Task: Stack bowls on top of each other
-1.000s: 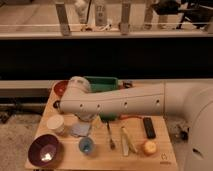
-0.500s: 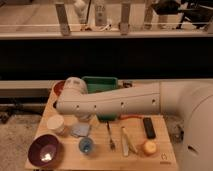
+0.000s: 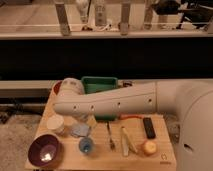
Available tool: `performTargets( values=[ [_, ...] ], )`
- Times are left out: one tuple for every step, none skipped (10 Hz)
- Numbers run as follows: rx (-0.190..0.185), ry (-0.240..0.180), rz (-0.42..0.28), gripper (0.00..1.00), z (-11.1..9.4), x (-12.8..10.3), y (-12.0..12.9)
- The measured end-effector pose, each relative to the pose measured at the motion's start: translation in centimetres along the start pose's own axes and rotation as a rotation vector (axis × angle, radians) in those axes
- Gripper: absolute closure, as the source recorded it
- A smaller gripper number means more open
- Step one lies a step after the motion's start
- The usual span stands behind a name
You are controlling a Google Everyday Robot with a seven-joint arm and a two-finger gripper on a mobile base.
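The large dark purple bowl (image 3: 45, 150) sits at the table's front left corner, upright. Only a sliver of the smaller red-orange bowl (image 3: 57, 88) shows at the back left, behind the rounded end of my white arm (image 3: 115, 102). The arm reaches from the right across the middle of the table. My gripper is hidden under that end of the arm, near the grey cloth.
A green tray (image 3: 100, 82) stands at the back. A white cup (image 3: 56, 123), a grey cloth (image 3: 80, 130) and a small blue cup (image 3: 86, 145) are near the purple bowl. Cutlery (image 3: 111, 136), a black remote (image 3: 148, 127) and an orange fruit (image 3: 149, 147) lie to the right on the wooden table (image 3: 100, 160).
The arm's rounded end has shifted slightly left and now covers more of the red-orange bowl. Nothing on the table has moved.
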Motion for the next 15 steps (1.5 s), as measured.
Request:
performTargets(
  values=[
    [0.011, -0.003, -0.021, 0.2, -0.1, -0.7, -0.8],
    [0.015, -0.002, -0.03, 0.2, -0.2, -0.8, -0.9],
    [0.022, -0.002, -0.041, 0.2, -0.3, -1.0, -1.2],
    [0.027, -0.004, -0.052, 0.2, -0.3, -1.2, -1.5],
    [0.029, -0.005, -0.062, 0.2, -0.2, -1.4, -1.6],
    [0.032, -0.007, -0.073, 0.2, -0.2, -1.7, -2.0],
    [0.038, -0.009, -0.09, 0.2, -0.2, -2.3, -2.6],
    [0.043, -0.011, -0.103, 0.2, -0.2, -2.5, -2.8],
    [0.046, -0.013, -0.108, 0.2, -0.1, -2.5, -2.8],
    [0.05, -0.016, -0.119, 0.2, 0.0, -2.8, -3.2],
    [0.055, -0.02, -0.133, 0.2, 0.0, -3.3, -3.7],
    [0.059, -0.023, -0.143, 0.2, 0.0, -3.5, -4.0],
    [0.062, -0.026, -0.154, 0.2, 0.0, -3.7, -4.3],
    [0.066, -0.03, -0.164, 0.2, 0.0, -3.8, -4.4],
    [0.067, -0.033, -0.17, 0.2, 0.1, -3.9, -4.5]
  ],
)
